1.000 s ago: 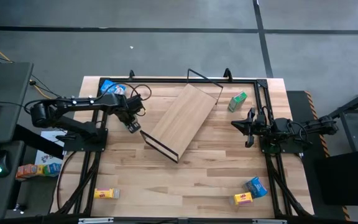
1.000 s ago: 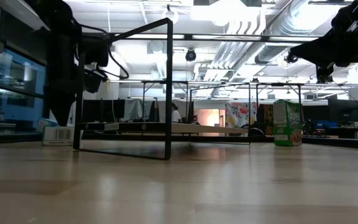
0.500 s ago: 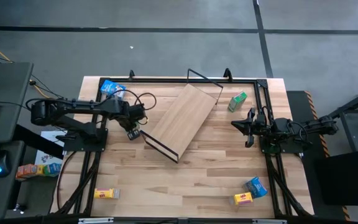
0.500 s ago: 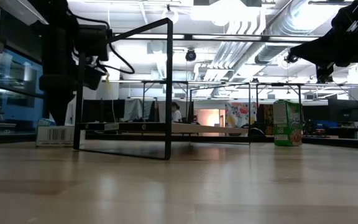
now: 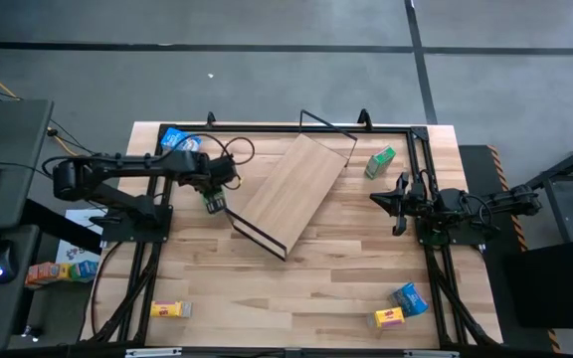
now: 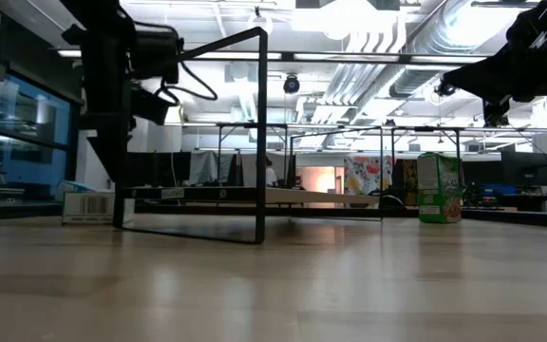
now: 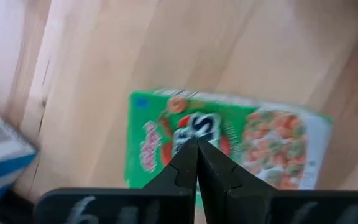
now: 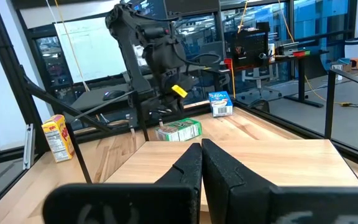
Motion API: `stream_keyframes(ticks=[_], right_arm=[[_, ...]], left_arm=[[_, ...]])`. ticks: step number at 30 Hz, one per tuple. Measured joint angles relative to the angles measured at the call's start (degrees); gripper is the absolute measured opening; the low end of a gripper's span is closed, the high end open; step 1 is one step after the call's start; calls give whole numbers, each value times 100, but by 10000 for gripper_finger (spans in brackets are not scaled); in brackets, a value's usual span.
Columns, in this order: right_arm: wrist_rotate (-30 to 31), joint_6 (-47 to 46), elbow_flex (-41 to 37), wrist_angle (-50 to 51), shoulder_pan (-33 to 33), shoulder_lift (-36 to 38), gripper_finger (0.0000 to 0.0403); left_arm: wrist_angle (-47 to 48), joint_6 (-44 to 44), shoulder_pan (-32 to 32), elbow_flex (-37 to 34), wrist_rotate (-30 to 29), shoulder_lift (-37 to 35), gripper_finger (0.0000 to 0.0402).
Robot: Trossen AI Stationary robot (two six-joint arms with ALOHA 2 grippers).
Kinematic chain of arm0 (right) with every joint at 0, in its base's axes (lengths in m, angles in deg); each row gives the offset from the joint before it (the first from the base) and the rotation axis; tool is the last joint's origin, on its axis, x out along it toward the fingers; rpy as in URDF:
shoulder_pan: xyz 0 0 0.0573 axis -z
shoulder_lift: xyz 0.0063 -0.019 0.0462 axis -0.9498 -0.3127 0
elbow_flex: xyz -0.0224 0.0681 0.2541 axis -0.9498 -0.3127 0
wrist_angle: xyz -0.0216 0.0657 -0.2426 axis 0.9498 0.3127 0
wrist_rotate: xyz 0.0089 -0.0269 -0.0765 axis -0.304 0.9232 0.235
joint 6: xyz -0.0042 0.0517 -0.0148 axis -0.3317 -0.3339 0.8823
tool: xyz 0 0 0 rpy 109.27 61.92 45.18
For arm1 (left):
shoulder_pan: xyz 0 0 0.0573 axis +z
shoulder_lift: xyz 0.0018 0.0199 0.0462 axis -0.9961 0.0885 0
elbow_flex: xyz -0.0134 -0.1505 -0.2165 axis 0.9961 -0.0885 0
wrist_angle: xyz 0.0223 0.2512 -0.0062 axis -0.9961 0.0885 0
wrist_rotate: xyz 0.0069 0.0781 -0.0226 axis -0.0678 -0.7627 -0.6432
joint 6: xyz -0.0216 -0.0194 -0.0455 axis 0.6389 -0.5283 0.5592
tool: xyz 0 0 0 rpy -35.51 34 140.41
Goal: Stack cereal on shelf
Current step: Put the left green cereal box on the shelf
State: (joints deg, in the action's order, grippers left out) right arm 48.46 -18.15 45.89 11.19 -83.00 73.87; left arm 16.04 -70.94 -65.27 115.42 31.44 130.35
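Reaching looked the step in hand: the left gripper (image 7: 197, 149), fingers pressed together, hung over a green cereal box (image 7: 224, 144) lying flat just beside the shelf (image 5: 291, 189), so it would need to open before grasping, while the right gripper (image 8: 201, 149), also closed, waited well apart.

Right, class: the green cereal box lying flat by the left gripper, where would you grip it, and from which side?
Probably across its two long edges, from straight above. The green box lies flat, face up, on the table, so only its thin sides offer opposing faces. The left gripper above it is shut.
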Motion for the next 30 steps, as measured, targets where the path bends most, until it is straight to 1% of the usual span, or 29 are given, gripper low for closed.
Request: stream_keyframes(ticks=[4, 8, 11, 15, 17, 18, 23, 30], right_arm=[[0, 0, -1, 0, 0, 0, 0], [0, 0, 1, 0, -2, 0, 0], [0, 0, 1, 0, -2, 0, 0], [0, 0, 1, -2, 0, 0, 0], [0, 0, 1, -1, 0, 0, 0], [0, 0, -1, -1, 0, 0, 0], [0, 0, 1, 0, 0, 0, 0], [0, 0, -1, 0, 0, 0, 0]], left_arm=[[-4, 26, 290, 2, 296, -3, 0], [105, -287, 633, 5, 300, 30, 0], [119, -262, 912, 31, 346, 140, 0], [76, -281, 1169, 160, 1048, 286, 0], [54, -289, 1162, 214, 1272, 292, 0], [42, -289, 1134, 216, 1293, 292, 0], [307, -95, 992, 214, 1313, 292, 0], [292, 230, 808, 214, 1325, 301, 0]])
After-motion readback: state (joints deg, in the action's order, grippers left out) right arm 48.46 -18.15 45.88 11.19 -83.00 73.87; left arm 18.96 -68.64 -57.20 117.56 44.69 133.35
